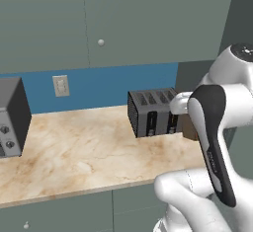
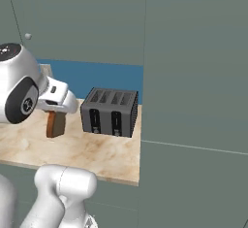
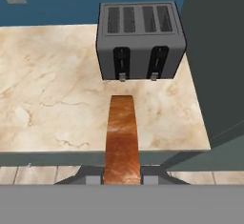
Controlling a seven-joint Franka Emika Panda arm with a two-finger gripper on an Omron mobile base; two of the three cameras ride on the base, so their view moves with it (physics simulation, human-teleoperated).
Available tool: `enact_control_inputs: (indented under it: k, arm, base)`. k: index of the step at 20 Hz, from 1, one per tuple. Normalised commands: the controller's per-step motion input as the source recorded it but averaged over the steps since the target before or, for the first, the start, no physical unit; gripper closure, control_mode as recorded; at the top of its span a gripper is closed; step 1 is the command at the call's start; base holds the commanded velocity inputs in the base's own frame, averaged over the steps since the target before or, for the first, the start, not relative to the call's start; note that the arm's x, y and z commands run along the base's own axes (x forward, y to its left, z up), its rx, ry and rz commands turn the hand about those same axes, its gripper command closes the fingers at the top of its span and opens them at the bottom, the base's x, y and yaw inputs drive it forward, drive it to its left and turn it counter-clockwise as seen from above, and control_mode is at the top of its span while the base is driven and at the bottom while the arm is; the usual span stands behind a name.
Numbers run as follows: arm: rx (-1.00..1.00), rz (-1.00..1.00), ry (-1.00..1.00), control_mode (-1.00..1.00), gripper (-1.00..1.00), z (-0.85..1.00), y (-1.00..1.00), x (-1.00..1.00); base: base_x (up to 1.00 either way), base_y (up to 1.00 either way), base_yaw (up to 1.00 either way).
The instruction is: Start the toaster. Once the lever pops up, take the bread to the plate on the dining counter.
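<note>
The gripper (image 3: 122,176) is clamped on the bread (image 3: 122,139), holding it above the counter (image 3: 52,108), near the toaster (image 3: 140,42).

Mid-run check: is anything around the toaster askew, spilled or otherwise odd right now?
Nothing stands out. The toaster sits square and upright on the counter, its slots empty. The bread is clamped edge-on in the gripper, in front of the toaster. No crumbs or spills show.

Base views look forward-down from behind the arm, sharing the toaster (image 1: 153,112); hand view faces it at 12 o'clock, near.
</note>
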Motion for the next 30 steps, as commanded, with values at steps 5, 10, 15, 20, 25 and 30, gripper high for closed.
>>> enact_control_inputs:
  k: [5, 10, 15, 20, 25, 30]
  arm:
    - [0.0, 0.0, 0.08, -1.0, 1.0, 0.0, -0.2, -0.04]
    - [0.0, 0.0, 0.07, -1.0, 1.0, 0.0, 0.0, 0.0]
    - [0.0, 0.0, 0.08, -1.0, 1.0, 0.0, 0.0, 0.0]
    - [0.0, 0.0, 0.02, 1.0, 1.0, 0.0, 0.0, 0.0]
    - [0.0, 0.0, 0.0, 1.0, 1.0, 0.0, 0.0, 0.0]
    - [0.0, 0.0, 0.0, 1.0, 1.0, 0.0, 0.0, 0.0]
  base:
    - [0.0, 0.0, 0.0]
    - [0.0, 0.0, 0.0]
    - [0.0, 0.0, 0.0]
    - [-0.14, 0.0, 0.0]
    - [-0.78, 0.0, 0.01]
    - [-0.9, 0.08, 0.07]
